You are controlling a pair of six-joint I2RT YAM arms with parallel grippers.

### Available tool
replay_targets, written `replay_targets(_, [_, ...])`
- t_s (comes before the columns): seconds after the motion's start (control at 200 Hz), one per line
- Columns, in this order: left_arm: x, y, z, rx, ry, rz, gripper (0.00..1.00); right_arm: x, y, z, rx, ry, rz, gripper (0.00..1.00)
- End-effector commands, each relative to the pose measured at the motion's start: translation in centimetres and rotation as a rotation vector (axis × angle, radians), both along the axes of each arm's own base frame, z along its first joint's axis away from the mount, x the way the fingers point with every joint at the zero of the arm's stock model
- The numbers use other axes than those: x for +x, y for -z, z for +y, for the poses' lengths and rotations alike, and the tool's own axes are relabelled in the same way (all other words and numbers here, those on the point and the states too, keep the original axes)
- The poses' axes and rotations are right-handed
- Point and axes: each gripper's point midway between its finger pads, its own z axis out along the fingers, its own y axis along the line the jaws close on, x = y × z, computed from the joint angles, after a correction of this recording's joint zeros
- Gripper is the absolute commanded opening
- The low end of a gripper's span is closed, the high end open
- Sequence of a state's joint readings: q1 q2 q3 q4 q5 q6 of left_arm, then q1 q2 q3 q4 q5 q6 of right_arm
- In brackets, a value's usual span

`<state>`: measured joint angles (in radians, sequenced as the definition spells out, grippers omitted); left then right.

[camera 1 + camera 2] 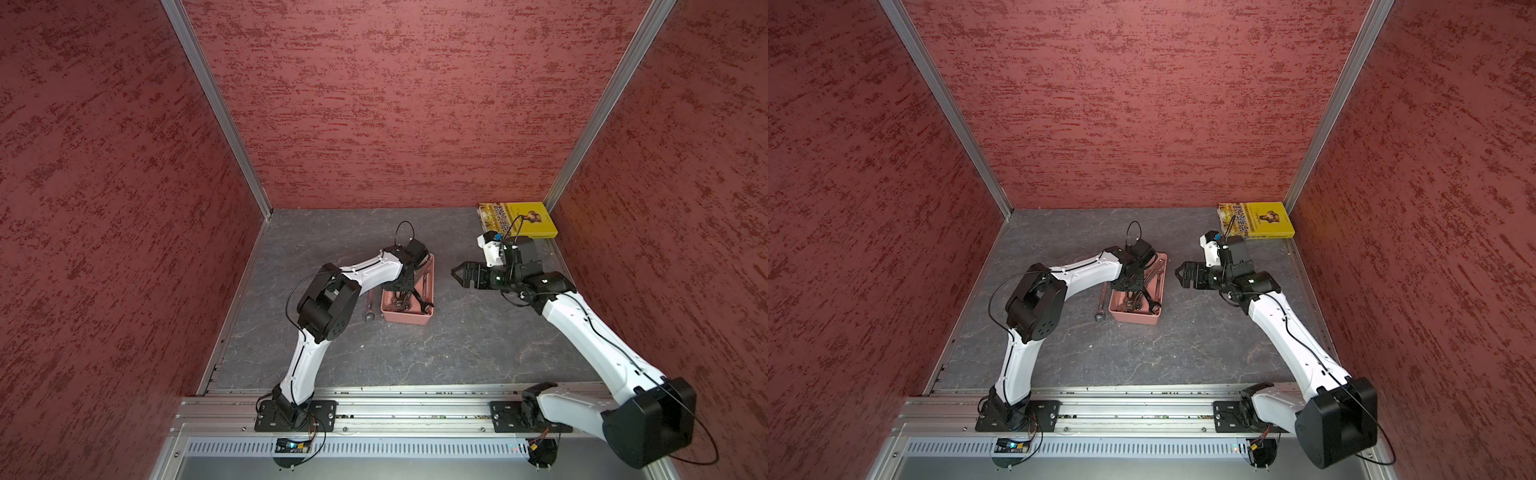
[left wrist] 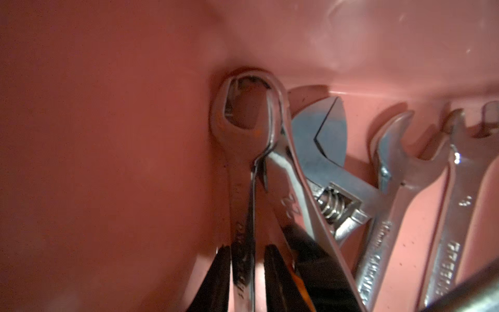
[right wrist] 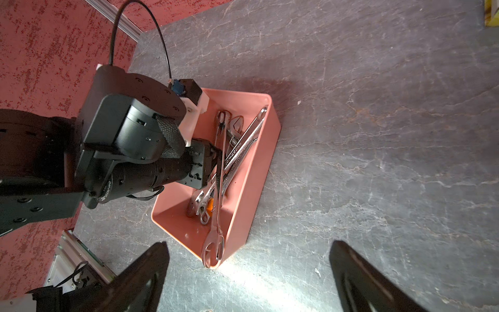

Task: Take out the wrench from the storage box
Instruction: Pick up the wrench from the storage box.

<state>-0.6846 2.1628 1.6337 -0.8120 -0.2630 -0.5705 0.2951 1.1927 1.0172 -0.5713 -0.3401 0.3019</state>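
Farthest left on the grey surface (image 1: 457, 345), a loose wrench (image 1: 369, 304) lies outside the box, just beside its left wall. The left arm reaches over and lowers the left end effector (image 1: 404, 286) into the box (image 1: 406, 319), an open pink tray sitting mid-surface.

In the left wrist view, the black fingers (image 2: 216, 281) stand on either side of the shank of a wrench (image 2: 244, 151), whose ring end lies close to the box wall. One finger sits against the shank and a sliver of pink shows beside the other. I cannot tell whether the hold is tight.

In the right wrist view, that wrench runs the length of the box, its open end propped on the rim at a corner. Beside it an adjustable wrench (image 2: 321, 151) and open-ended spanners (image 2: 399, 175) lie in a crossed heap.

Right of the box and apart from it, the right end effector (image 1: 457, 276) hovers above the surface and points toward the box. It is released, its jaws spread wide with nothing between them.

In the far right corner a yellow book (image 1: 519, 220) lies flat by the wall.
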Motion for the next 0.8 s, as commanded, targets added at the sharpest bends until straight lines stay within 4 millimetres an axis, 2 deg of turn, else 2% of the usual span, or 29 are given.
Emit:
replay_targets(0.0, [-1.9, 4.5, 2.2, 0.084, -0.01, 0.115, 0.24, -0.2, -0.2, -0.2, 0.012, -0.002, -0.013, 0.98])
replay_targets(0.13, [-2.1, 4.0, 2.1, 0.077, -0.008, 0.108, 0.13, 0.0, -0.2, -0.2, 0.016, -0.002, -0.014, 0.98])
replay_targets(0.356, [-1.2, 0.0, 1.0, 0.056, 0.005, 0.044, 0.01, 0.2, -0.4, -0.2, 0.02, -0.002, -0.019, 0.99])
replay_targets(0.516, [-0.7, -3.6, -0.2, 0.019, 0.005, -0.009, 0.0, 0.3, -0.6, -0.3, 0.018, 0.003, -0.026, 0.98])
replay_targets(0.791, [-1.4, -9.6, -1.3, -0.054, -0.005, -0.073, 0.0, 0.3, -1.1, -0.5, 0.016, 0.007, -0.043, 0.98])
